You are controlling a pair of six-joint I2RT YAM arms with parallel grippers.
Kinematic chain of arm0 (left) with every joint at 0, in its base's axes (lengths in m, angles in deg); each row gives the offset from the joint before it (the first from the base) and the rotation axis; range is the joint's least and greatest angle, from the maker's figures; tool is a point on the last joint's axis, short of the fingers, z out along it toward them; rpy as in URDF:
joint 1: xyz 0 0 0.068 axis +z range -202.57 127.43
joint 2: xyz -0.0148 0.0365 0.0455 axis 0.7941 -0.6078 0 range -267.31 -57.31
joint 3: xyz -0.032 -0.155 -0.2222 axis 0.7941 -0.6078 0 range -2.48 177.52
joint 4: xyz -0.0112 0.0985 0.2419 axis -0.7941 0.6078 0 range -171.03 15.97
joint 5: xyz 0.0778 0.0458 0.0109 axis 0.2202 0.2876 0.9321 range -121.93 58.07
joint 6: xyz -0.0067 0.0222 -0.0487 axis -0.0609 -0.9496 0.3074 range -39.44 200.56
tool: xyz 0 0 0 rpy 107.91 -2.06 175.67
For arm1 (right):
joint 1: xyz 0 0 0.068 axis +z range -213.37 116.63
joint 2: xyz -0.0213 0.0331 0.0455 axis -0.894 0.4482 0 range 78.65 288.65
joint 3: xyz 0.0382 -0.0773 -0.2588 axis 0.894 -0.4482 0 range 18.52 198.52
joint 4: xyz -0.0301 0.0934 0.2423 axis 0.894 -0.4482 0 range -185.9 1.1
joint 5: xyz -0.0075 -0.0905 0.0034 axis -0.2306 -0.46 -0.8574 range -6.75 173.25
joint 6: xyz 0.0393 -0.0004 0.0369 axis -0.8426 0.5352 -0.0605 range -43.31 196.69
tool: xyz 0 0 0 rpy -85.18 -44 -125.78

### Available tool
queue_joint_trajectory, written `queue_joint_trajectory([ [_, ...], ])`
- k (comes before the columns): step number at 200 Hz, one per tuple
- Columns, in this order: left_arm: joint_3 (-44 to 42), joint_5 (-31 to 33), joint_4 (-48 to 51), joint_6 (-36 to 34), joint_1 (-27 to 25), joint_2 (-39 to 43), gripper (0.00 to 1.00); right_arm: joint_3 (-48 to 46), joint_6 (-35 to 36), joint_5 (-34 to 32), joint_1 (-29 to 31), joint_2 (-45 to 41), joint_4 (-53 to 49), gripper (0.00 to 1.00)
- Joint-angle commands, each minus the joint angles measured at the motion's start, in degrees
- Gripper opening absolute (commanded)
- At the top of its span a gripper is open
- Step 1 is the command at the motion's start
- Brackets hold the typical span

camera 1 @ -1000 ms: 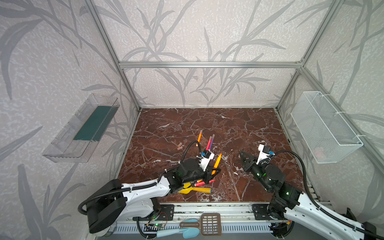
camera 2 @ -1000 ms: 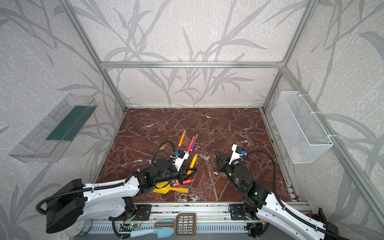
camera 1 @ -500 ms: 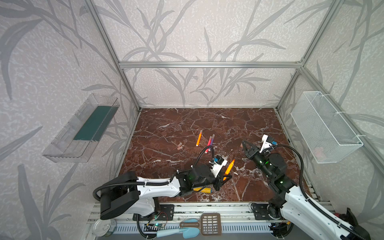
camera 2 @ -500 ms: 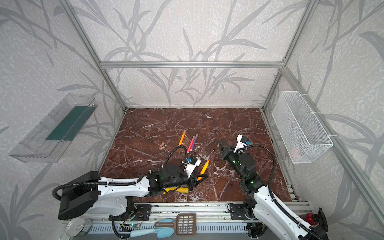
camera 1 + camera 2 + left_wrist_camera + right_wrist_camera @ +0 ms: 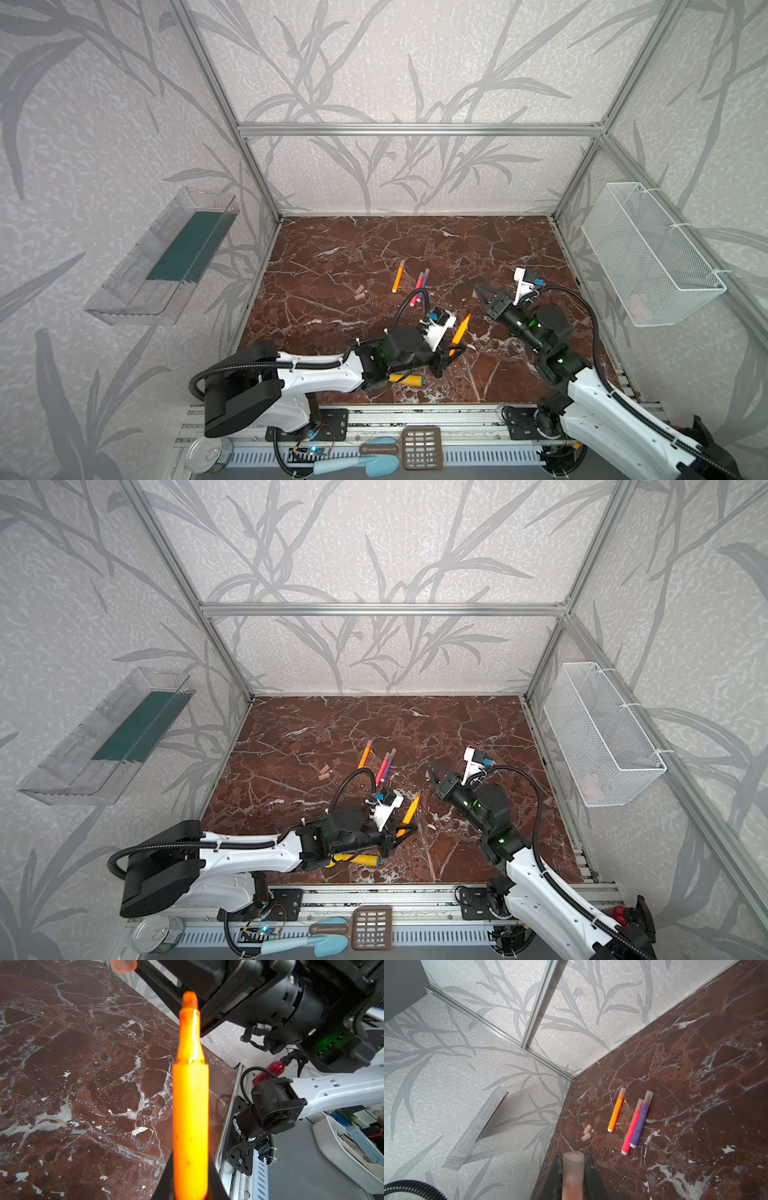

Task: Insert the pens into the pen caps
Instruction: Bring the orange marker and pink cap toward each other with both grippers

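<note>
Though gripped, pen (image 5: pixel 190 1105) apart from cap (image 5: pixel 573 1169).

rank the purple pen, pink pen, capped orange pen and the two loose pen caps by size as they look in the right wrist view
1. purple pen and pink pen: alike in length, not ranked.
2. capped orange pen: looks shorter, though it may lie slightly farther from the camera.
3. loose pen caps: smallest by far, both alike.
</note>
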Motion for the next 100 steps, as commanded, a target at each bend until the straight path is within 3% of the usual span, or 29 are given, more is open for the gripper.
queue_joint_trajectory([
  [1,1.8,0.8,-1.5,-0.8,-0.1,-0.6,0.00,2.2,-1.4,4.2,-0.1,3.0,4.4,0.00],
  [34,1.1,1.4,-2.7,-0.7,-0.2,-1.0,0.00,2.2,-2.0,5.3,0.1,4.9,6.5,0.00],
  [100,0.3,2.5,-4.8,-0.4,-0.2,-2.3,0.00,1.5,-0.8,2.4,3.3,-1.1,2.2,0.00],
])
